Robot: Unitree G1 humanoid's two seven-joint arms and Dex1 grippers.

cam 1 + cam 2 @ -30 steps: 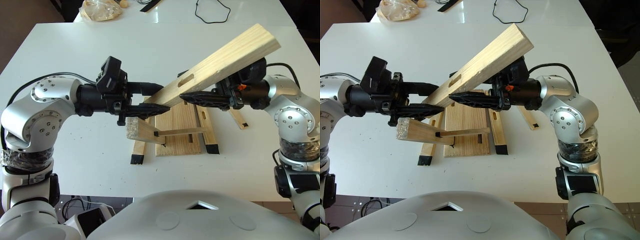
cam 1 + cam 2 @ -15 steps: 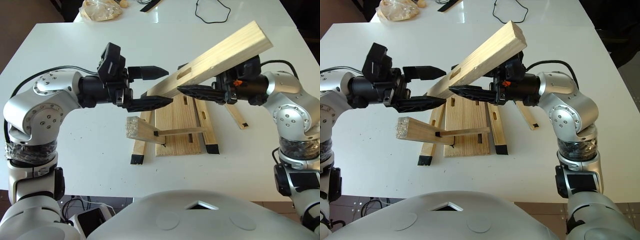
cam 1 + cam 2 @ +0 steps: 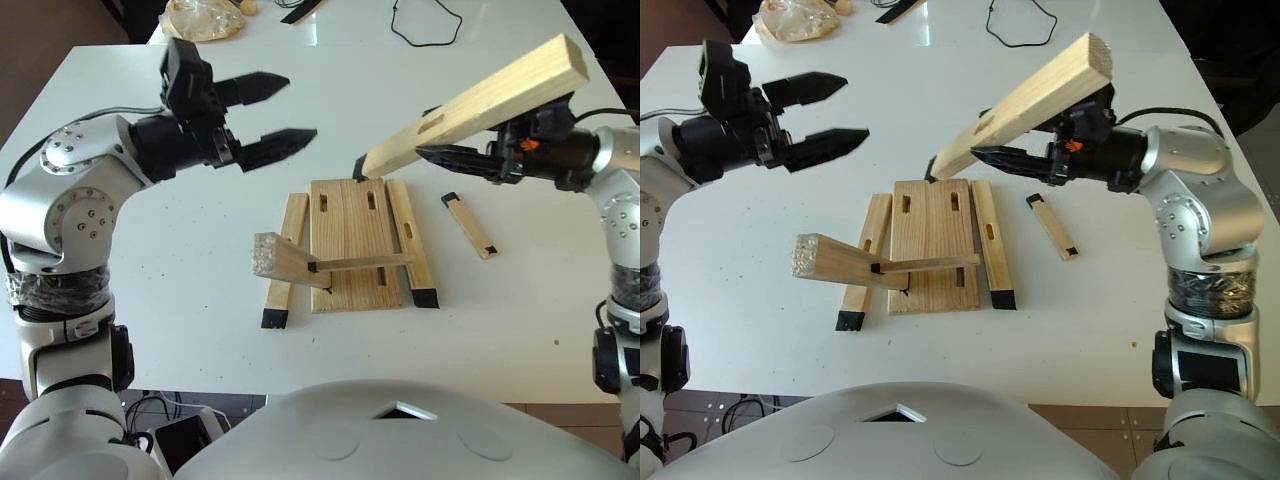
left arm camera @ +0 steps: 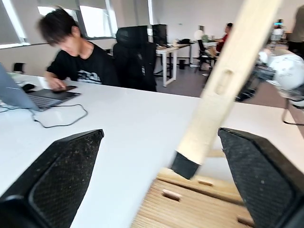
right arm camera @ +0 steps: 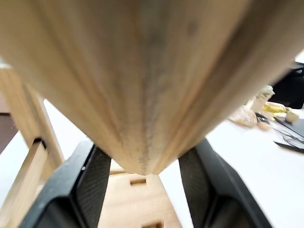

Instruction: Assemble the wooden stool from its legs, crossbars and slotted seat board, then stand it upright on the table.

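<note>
Stool leg (image 3: pixel 475 105) sits clamped in right jaws; left jaws gape empty.

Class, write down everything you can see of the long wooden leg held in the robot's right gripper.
The wooden leg is a long, pale bar with an oblong slot and a black cap on its lower end. The right gripper is shut on it around its middle. It slants, high end far right, capped end low by the seat board's far edge; contact there is unclear.
</note>
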